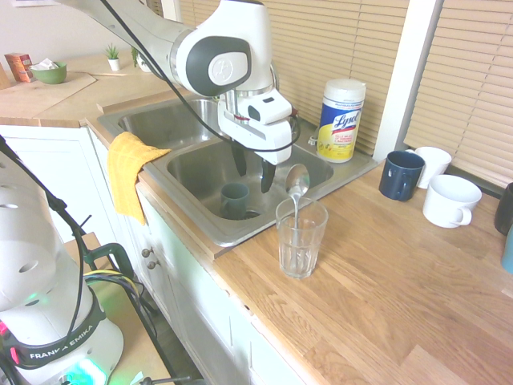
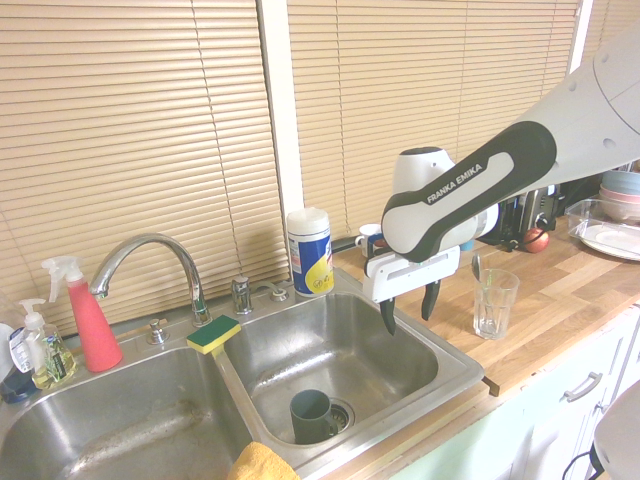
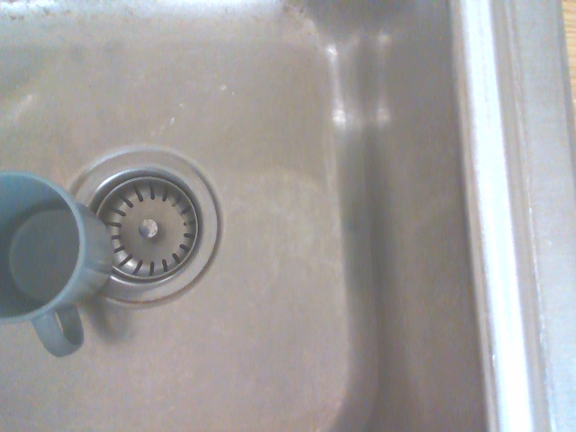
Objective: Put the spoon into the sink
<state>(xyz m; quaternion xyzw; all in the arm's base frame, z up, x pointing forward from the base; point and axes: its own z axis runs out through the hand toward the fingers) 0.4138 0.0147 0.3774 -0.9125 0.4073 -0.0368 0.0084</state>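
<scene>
From here I see my tool (image 1: 253, 170) released above the sink (image 1: 268, 180), the metal spoon (image 1: 296, 188) leaning in the drinking glass (image 1: 309, 249) on the counter (image 1: 377, 265) just beside it.

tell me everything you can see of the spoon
The spoon is shiny and silver, metal by its look, with an oval bowl and a thin straight handle. It stands upright at a slight tilt in the clear drinking glass on the wooden counter, bowl up above the rim, handle down inside. The glass alone appears to hold it up. The open gripper is not holding it, and it is not in the sink.
</scene>
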